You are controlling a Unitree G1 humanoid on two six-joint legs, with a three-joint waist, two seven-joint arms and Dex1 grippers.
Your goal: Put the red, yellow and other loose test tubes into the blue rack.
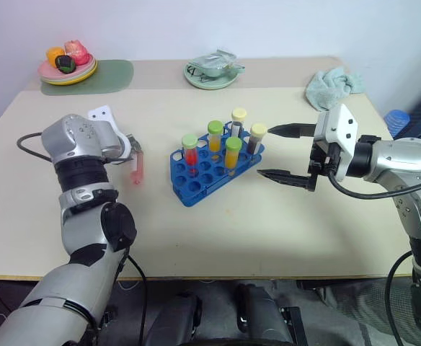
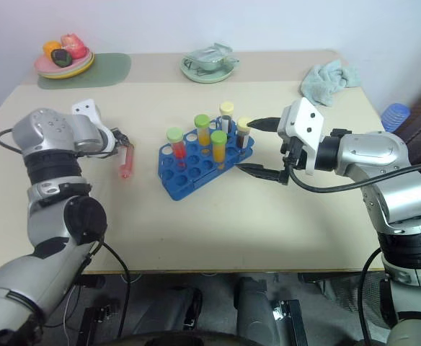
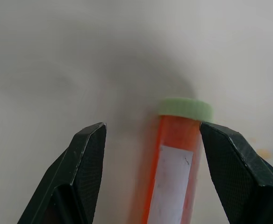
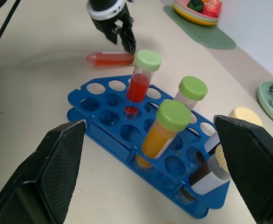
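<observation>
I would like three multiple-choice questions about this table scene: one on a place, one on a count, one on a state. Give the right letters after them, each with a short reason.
1. Where does the loose red tube lie?
A. on the table, left of the blue rack
B. in the rack
C. on the fruit plate

2. How many capped tubes stand in the rack?
A. three
B. five
C. seven

3. How is the right gripper?
A. shut on a tube
B. open, holding nothing
C. shut, holding nothing

Answers: 1 A, it lies flat by the left gripper. 2 B, three green caps and two pale yellow. 3 B, its fingers stand wide apart beside the rack.
</observation>
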